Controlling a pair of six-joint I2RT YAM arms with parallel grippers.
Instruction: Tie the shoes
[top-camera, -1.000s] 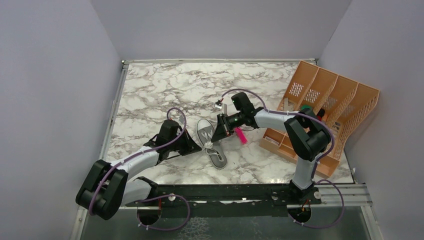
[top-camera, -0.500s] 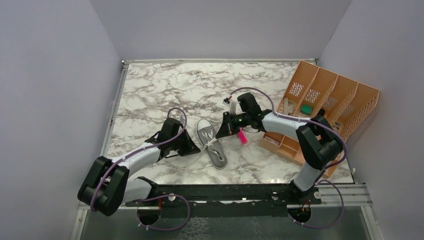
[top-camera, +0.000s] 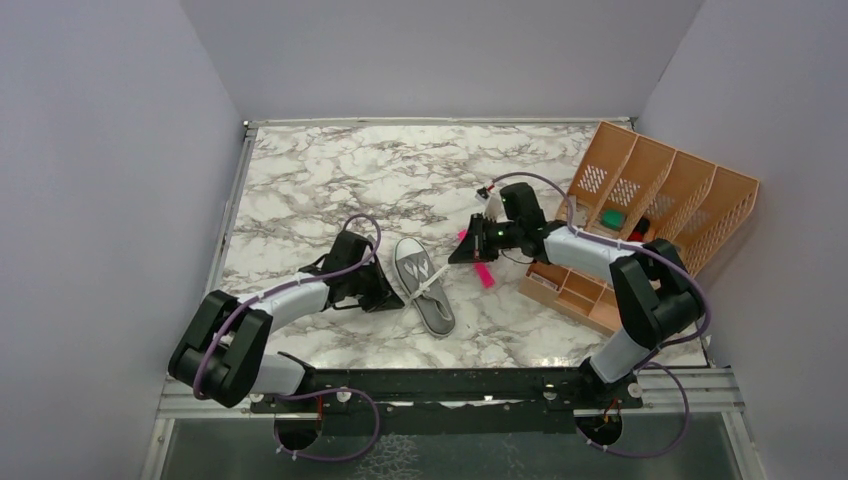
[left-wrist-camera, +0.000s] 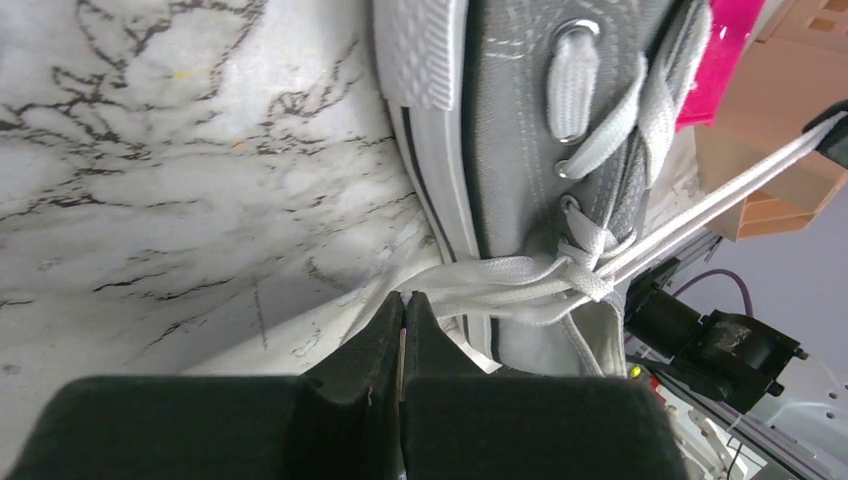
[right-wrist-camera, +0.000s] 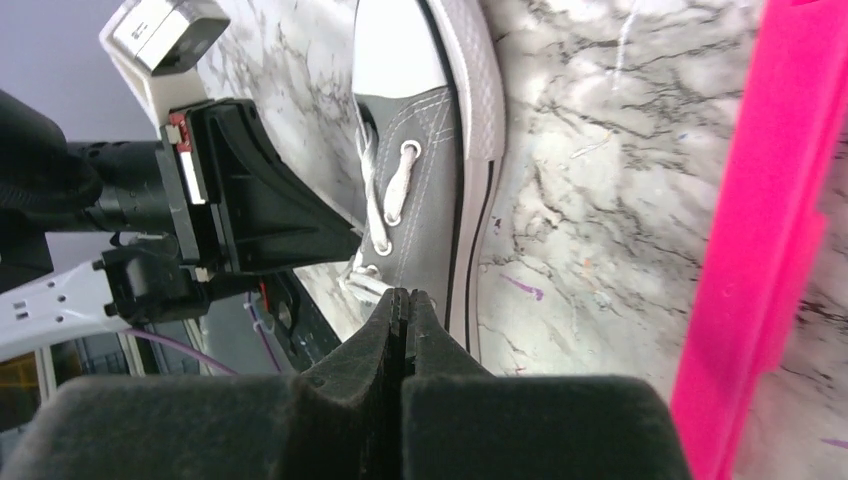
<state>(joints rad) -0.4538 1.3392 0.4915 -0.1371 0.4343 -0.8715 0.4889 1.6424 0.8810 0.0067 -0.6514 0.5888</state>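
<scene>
Marble table (top-camera: 300, 180) bears one sneaker (top-camera: 428, 298); left tool (left-wrist-camera: 403, 303), right tool (right-wrist-camera: 402, 298) both clamp lace (left-wrist-camera: 500, 276).

The left claw (left-wrist-camera: 403, 320) is closed on a white lace (left-wrist-camera: 470, 275) beside the sneaker (left-wrist-camera: 510, 130) on the worktop (left-wrist-camera: 150, 190). More lace runs taut to the upper right.

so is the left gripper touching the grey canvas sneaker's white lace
Touching: in the left wrist view the shut left gripper pinches the white lace of the grey canvas sneaker.
</scene>
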